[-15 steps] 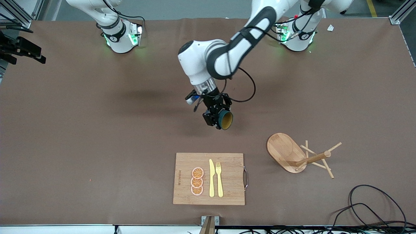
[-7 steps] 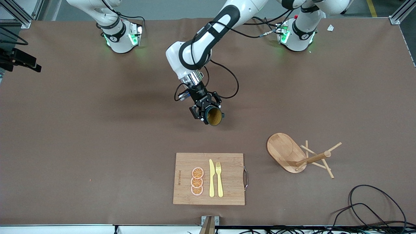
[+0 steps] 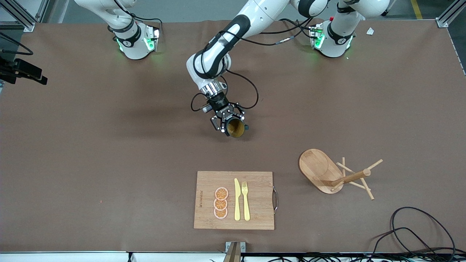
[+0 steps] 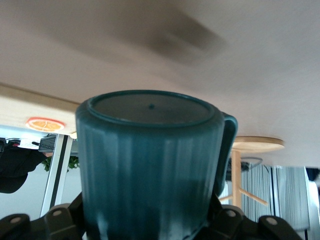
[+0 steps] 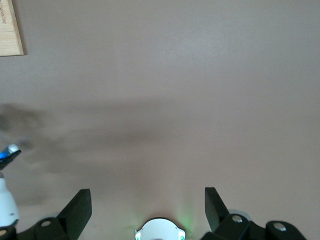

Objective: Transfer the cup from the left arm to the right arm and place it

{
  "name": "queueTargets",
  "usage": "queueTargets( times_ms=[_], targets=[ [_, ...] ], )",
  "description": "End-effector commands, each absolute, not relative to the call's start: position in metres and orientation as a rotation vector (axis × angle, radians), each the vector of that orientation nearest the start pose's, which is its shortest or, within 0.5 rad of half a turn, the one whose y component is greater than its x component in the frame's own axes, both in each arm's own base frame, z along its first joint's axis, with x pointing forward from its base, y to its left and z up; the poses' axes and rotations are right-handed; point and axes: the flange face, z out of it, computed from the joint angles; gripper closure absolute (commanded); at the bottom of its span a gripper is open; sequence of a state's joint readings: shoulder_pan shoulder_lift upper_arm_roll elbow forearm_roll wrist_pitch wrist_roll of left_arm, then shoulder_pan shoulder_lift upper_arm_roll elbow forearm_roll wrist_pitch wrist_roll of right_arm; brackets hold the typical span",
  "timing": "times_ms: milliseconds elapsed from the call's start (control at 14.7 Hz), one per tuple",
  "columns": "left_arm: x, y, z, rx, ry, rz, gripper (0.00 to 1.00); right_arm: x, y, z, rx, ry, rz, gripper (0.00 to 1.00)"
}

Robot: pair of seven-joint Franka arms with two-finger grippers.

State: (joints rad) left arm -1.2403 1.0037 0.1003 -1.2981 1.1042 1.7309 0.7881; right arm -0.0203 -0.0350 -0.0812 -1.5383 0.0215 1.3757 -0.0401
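The cup [image 3: 236,128] is a small dark teal mug with a yellow-brown inside. My left gripper [image 3: 232,124] is shut on it and holds it about upright in the air, over bare table between the arm bases and the wooden board. Its mouth faces the front camera. In the left wrist view the ribbed cup [image 4: 150,170] fills the middle, its handle to one side, and black fingers [image 4: 227,220] press its sides. My right gripper [image 5: 147,207] is open and empty, high over the table near its own base [image 5: 160,231].
A wooden board [image 3: 258,182] with orange slices, a yellow knife and a fork lies near the front edge. A wooden mug rack [image 3: 329,171] stands upright toward the left arm's end. Black cables [image 3: 418,225] lie at the front corner there.
My left gripper has carried the cup toward the right arm's end of the table and turned its mouth more toward the front camera. The black part at the right arm's edge shifted slightly.
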Motion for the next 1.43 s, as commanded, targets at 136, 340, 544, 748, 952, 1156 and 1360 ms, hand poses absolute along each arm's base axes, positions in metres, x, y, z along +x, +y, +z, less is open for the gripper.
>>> queueTargets(
  times_ms=[136,340,544,748,952,1156,1360],
  targets=[
    [0.292,-0.636,0.12,-0.497,1.71,0.378,0.64,0.521,-0.052,0.645,-3.097,0.091,0.179,0.0],
    [0.267,-0.636,0.101,-0.475,1.658,0.385,0.64,0.521,-0.051,0.645,-3.096,0.089,0.179,0.0],
    [0.259,-0.635,0.093,-0.472,1.629,0.378,0.64,0.521,-0.052,0.645,-3.094,0.091,0.179,0.0],
    [0.255,-0.634,0.086,-0.487,1.615,0.354,0.63,0.522,-0.051,0.645,-3.094,0.088,0.181,0.0],
    [0.255,-0.633,0.084,-0.514,1.604,0.329,0.59,0.521,-0.052,0.645,-3.093,0.091,0.184,0.0],
    [0.255,-0.634,0.085,-0.518,1.603,0.326,0.51,0.521,-0.052,0.645,-3.093,0.091,0.184,0.0],
    [0.255,-0.634,0.085,-0.521,1.602,0.322,0.0,0.521,-0.052,0.645,-3.093,0.091,0.184,0.0]
  ],
)
